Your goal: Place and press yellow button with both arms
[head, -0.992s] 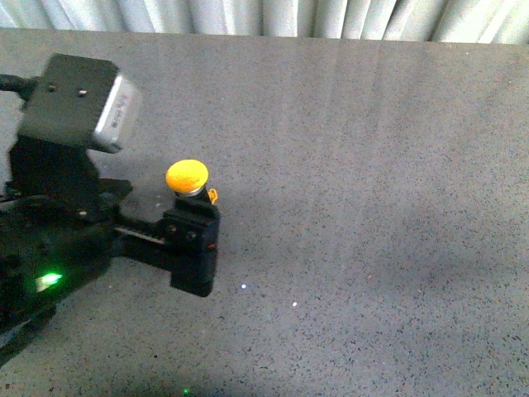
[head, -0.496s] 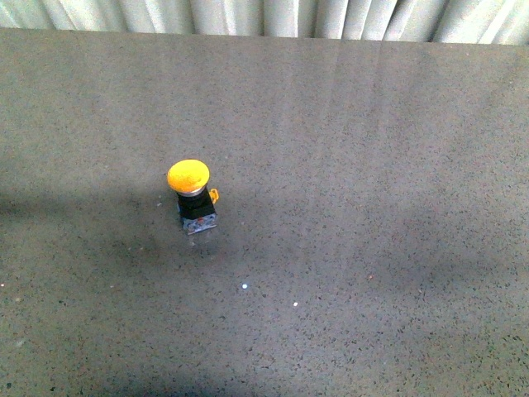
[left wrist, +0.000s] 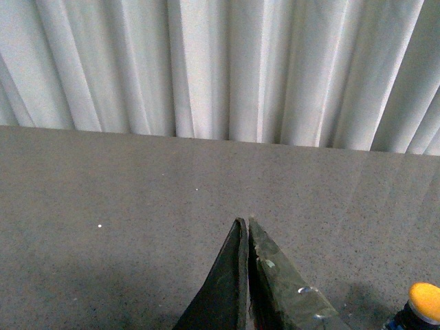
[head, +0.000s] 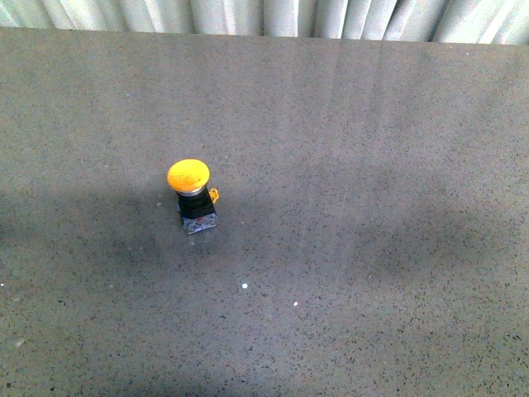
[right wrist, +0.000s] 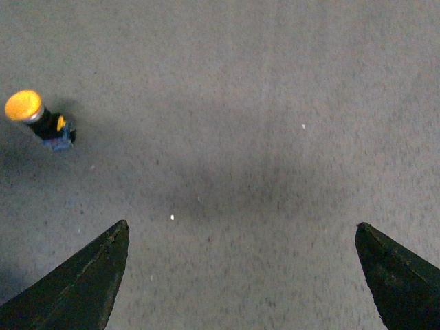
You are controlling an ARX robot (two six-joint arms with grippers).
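Observation:
The yellow button [head: 191, 191] stands upright and alone on the grey table, left of the middle in the front view, with its yellow cap, black body, blue base and yellow side tab. Neither arm shows in the front view. My left gripper [left wrist: 245, 223] is shut and empty, its fingers pressed together above the table; the button's cap [left wrist: 425, 302] shows at the picture's corner, apart from it. My right gripper [right wrist: 242, 227] is open and empty above bare table. The button [right wrist: 38, 122] stands well off to one side of it.
The speckled grey table [head: 372, 207] fills the view. A pale pleated curtain [head: 264, 16] hangs along its far edge and also shows in the left wrist view [left wrist: 220, 69]. Soft shadows lie on the table round the button.
About two seconds ago my left arm and gripper were at the button in the front view. The arm has since drawn back out of that view. The button stands where it was.

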